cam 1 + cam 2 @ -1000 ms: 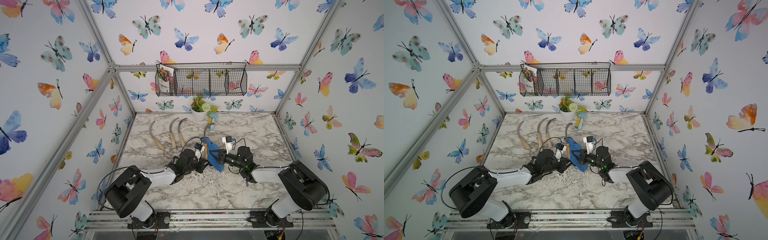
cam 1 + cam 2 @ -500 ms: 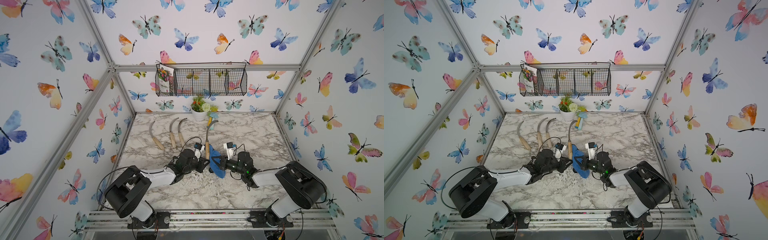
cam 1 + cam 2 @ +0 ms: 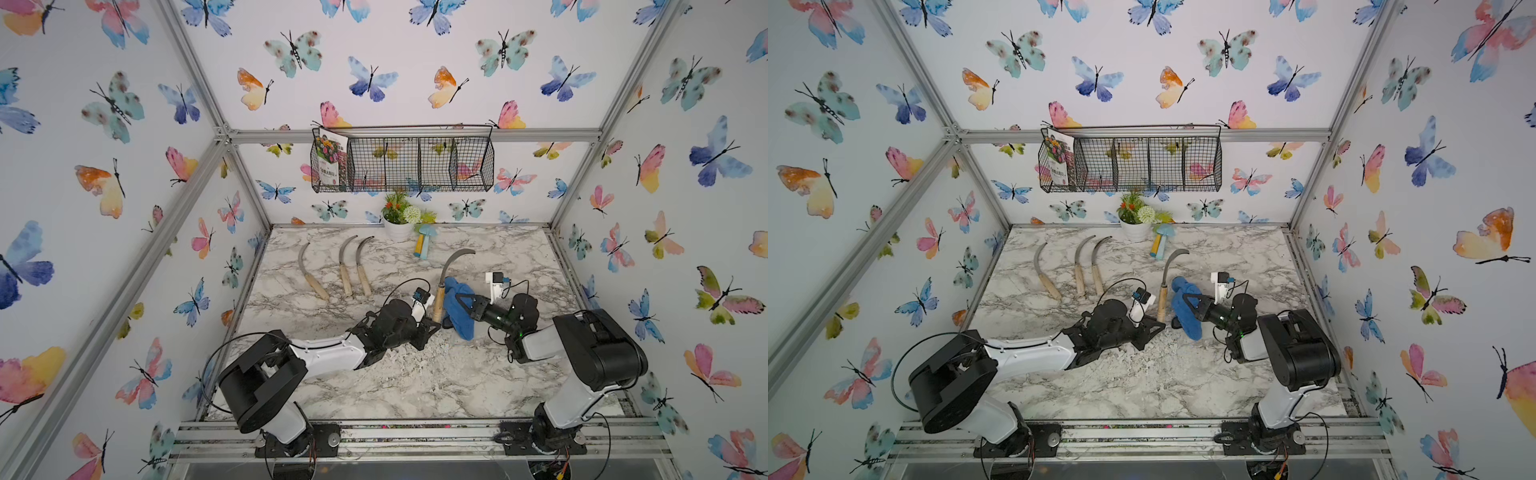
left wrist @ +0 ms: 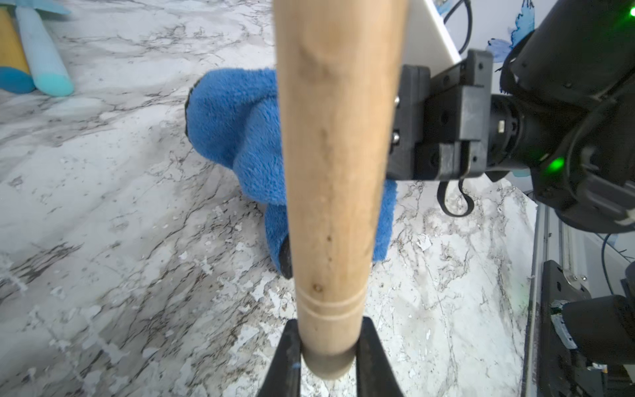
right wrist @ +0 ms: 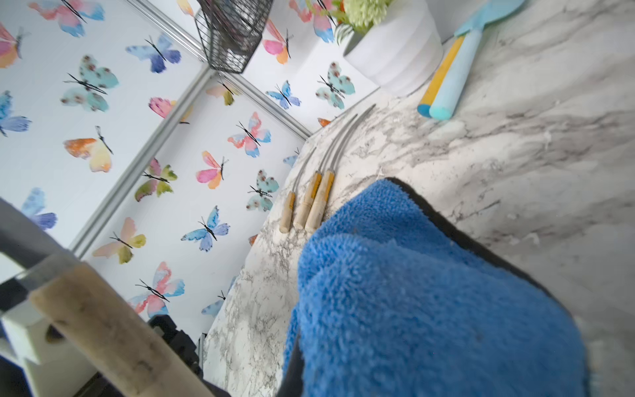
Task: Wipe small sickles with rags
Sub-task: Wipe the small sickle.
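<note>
I take the white flower pot [image 3: 397, 232] at the back edge of the table [image 3: 415, 382] as my mark. Left of the pot and nearer to me, three loose sickles [image 3: 345, 279] lie flat side by side. Their handles point toward me and their blades curve toward the back wall. The two nearer the pot lie close together, the third a little apart. Just right of the pot lie the yellow and light-blue toys [image 3: 422, 248], close against it.

In front of the pot and slightly to its right, my left claw [image 3: 433, 325] is clamped on the butt end of the fourth sickle [image 3: 439, 300]. The left wrist view shows both fingers [image 4: 283, 364] pressed on the wooden handle just past its two grooved rings. The handle runs from the claw back toward the pot, and the grey blade hooks off to the right.

Just right of that handle is the blue rag [image 3: 455, 309], bunched up, with its lower end low over the table. I can't tell whether it touches the handle. My right claw [image 3: 460, 300] comes in from the right and is closed on the rag's middle.
</note>
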You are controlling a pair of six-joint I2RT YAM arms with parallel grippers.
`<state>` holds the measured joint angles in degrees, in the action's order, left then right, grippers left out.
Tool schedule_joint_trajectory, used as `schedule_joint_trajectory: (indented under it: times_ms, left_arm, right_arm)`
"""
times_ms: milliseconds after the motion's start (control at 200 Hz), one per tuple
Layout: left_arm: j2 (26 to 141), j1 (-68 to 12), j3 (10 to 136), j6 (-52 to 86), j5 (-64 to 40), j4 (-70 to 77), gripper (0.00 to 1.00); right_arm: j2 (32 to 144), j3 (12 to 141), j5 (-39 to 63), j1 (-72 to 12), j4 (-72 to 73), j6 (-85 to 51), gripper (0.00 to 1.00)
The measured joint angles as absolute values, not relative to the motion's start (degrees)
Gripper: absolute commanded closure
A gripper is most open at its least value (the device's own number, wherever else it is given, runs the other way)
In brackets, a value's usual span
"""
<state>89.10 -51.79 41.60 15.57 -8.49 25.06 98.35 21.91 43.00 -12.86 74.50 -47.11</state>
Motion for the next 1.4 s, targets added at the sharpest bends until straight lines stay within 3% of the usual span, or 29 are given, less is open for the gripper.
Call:
schedule_joint_trajectory:
  times_ms: [330, 541, 896, 1397]
  left_arm:
    - [96.8, -52.0, 47.4, 14.8, -9.4, 18.0, 1.00]
    - [97.1, -52.1, 47.5, 16.1, -10.4, 15.1, 1.00]
    - [97.1, -52.1, 47.2, 17.1, -16.3, 12.7, 1.00]
    - [99.1, -52.1, 47.9, 17.2, -20.9, 12.4, 1.00]
  right_arm:
    - [98.6, 24.2, 52.9, -11.7, 82.8, -47.1, 0.98]
    - [99.9, 24.2, 54.1, -11.7, 84.3, -45.9, 0.98]
    - [111.5, 26.0, 56.4, -11.7, 90.8, -52.4, 0.98]
    - [109.7, 28.1, 56.8, -11.7, 92.0, -55.9, 0.98]
